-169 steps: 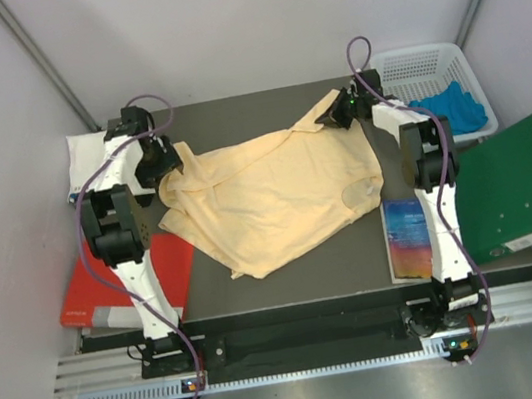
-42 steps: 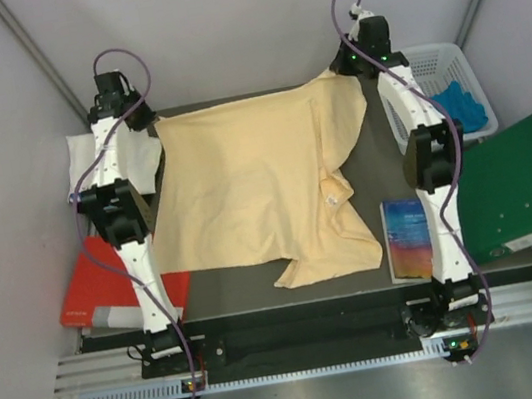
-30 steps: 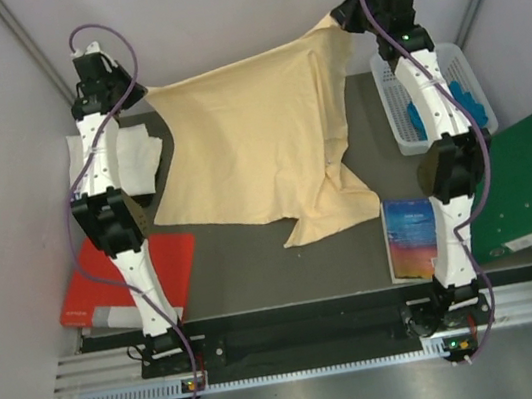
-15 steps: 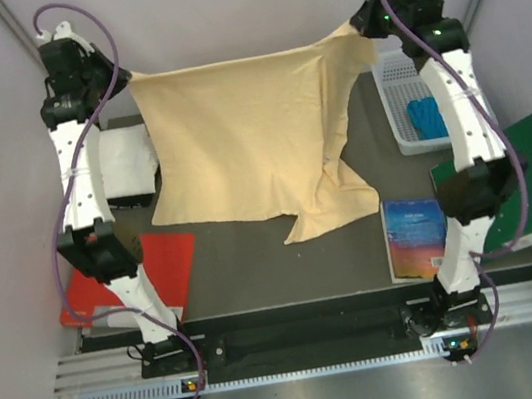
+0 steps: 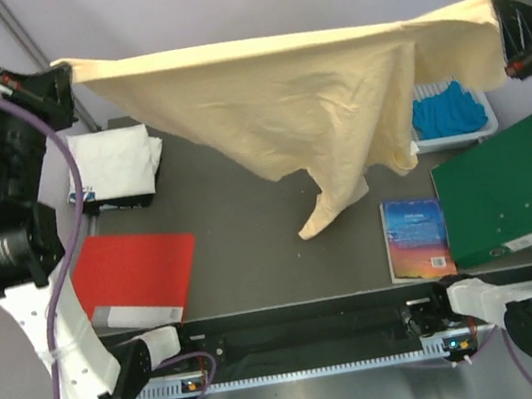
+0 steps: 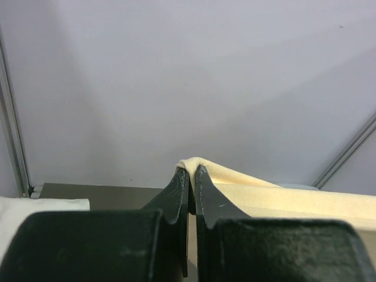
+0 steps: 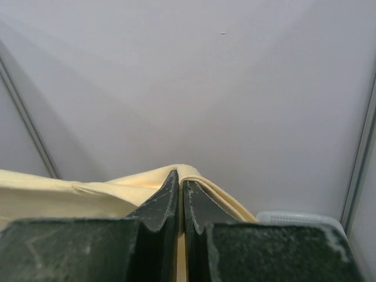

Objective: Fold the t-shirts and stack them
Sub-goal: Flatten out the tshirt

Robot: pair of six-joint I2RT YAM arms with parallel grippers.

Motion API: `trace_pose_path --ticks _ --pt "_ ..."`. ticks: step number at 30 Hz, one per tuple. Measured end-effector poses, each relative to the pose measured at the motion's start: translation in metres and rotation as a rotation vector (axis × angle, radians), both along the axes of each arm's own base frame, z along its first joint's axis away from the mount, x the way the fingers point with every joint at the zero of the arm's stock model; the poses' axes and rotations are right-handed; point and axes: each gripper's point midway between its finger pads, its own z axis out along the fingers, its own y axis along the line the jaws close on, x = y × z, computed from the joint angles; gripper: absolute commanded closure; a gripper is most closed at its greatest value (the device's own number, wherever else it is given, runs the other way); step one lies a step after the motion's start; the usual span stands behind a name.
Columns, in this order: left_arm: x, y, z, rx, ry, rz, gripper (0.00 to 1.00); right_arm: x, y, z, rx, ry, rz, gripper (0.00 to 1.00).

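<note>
Peach shirt (image 5: 282,106) hangs in the air, stretched wide between the two grippers, one top corner in each; its cloth sags towards the middle and a long tail drops below and between them, over the table (image 5: 244,253); whether the tip touches I cannot tell. Green folder (image 5: 507,187) lies below the right gripper (image 5: 501,20), nearer the bases; red folder (image 5: 136,276) lies below the left gripper (image 5: 59,75), likewise nearer the bases; white shirt (image 5: 113,163), folded, sits on the table directly under the left gripper; a basket (image 5: 449,138) with a blue cloth (image 5: 450,115) sits under the right gripper, partly hidden by the hanging shirt; a book (image 5: 416,236) lies just left of the green folder. Both grippers have fingers pressed together, each pinching a fold of peach cloth at the tips.
</note>
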Motion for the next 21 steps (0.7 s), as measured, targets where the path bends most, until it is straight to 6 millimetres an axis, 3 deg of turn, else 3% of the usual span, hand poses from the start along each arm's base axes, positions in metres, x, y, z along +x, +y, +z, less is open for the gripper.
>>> trace_pose_path --ticks 3,8,10,12,14,16,18,20,21 --pt "-0.042 -0.004 0.011 0.004 -0.042 0.001 1.00 -0.035 -0.005 -0.005 -0.001 0.008 0.000 1.00" --pt "-0.095 -0.007 0.030 0.008 -0.124 0.009 1.00 -0.069 -0.013 -0.008 0.012 0.000 -0.010 1.00" --pt "-0.102 -0.008 0.035 0.010 -0.145 0.008 1.00 -0.071 -0.014 -0.010 0.020 0.002 -0.013 1.00" --pt "-0.096 -0.006 0.033 0.007 -0.132 0.014 1.00 -0.060 -0.012 -0.014 0.026 0.013 -0.012 1.00" --pt "-0.072 -0.003 0.024 0.001 -0.081 0.022 1.00 -0.034 -0.008 -0.023 0.029 0.047 -0.009 1.00" --pt "-0.035 0.002 0.007 -0.007 -0.004 0.032 1.00 0.008 0.000 -0.032 0.023 0.101 0.000 1.00" --pt "0.019 0.009 -0.022 -0.014 0.106 0.043 1.00 0.066 0.013 -0.045 0.009 0.163 0.019 1.00" --pt "0.086 0.017 -0.071 -0.022 0.254 0.055 1.00 0.139 0.028 -0.071 -0.009 0.253 0.040 1.00" --pt "0.110 0.021 -0.094 -0.026 0.315 0.060 1.00 0.171 0.035 -0.085 -0.017 0.293 0.049 1.00"
